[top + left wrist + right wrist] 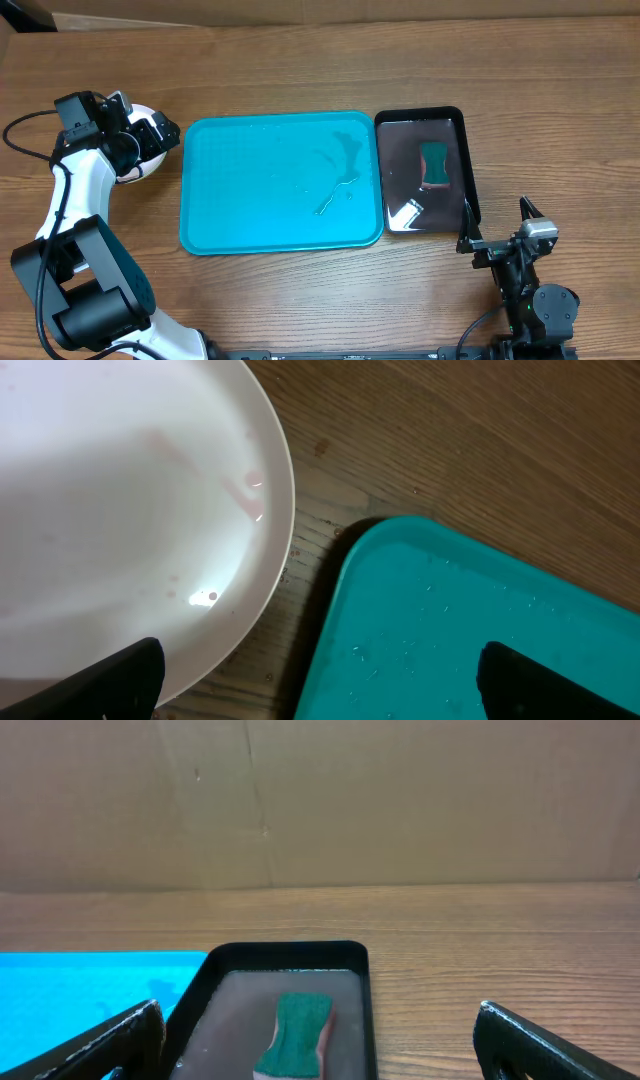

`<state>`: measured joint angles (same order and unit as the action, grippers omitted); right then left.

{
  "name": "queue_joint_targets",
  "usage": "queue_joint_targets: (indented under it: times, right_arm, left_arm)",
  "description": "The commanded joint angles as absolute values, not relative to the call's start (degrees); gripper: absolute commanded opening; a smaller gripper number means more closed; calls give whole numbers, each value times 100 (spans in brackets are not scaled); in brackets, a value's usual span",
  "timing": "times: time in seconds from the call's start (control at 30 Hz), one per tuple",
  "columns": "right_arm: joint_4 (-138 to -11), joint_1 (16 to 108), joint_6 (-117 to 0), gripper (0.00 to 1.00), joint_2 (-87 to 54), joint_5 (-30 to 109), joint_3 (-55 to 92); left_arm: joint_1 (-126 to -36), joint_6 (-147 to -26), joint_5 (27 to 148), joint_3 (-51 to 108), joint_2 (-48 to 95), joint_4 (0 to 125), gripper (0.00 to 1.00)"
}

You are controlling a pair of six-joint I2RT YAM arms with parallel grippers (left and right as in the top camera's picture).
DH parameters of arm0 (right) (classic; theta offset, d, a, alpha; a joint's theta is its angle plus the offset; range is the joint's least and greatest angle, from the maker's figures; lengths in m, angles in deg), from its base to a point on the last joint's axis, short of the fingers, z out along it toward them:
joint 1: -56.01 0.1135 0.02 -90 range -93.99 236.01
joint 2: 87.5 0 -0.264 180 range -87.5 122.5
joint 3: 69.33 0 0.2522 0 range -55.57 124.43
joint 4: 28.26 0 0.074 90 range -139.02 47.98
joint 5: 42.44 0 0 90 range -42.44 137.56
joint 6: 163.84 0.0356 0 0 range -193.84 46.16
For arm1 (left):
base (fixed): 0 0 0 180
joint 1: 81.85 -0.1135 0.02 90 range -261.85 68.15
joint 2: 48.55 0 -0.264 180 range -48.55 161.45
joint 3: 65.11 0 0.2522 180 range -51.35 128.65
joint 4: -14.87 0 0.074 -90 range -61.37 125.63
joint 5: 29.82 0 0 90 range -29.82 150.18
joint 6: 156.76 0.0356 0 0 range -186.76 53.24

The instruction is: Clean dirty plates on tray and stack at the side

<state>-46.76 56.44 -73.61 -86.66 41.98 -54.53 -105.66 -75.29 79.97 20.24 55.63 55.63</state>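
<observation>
The turquoise tray (pixel 280 180) lies mid-table with no plates on it, only wet streaks; its corner shows in the left wrist view (pixel 480 630). A white plate (pixel 140 113) sits on the table left of the tray, mostly hidden under my left arm. In the left wrist view the plate (pixel 120 510) shows a faint pinkish smear. The light-blue-rimmed and yellow-green-rimmed plates are not in view. My left gripper (pixel 162 135) (pixel 320 690) is open and empty above the gap between plate and tray. My right gripper (pixel 497 225) (pixel 320 1040) is open and empty, near the black tray's front right corner.
A glossy black tray (pixel 425 120) (pixel 290 950) stands right of the turquoise tray and holds shallow water and a green sponge (pixel 435 165) (pixel 298 1030). A cardboard wall (pixel 320 800) rises behind the table. Cables run beside the left arm's base.
</observation>
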Motion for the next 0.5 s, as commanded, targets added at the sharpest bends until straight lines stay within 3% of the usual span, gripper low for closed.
queue_joint_targets:
  times: [0.0, 0.47]
  right_arm:
    - [-4641, 5626, -7389, 100, -8734, 4191, -5512]
    - [-4641, 5626, -7389, 100, -8734, 4191, -5512]
  left_arm:
    - [-10542, -7402, 8072, 2004, 5508, 5563, 100]
    - [-10542, -7402, 8059, 2004, 3534, 5565, 100]
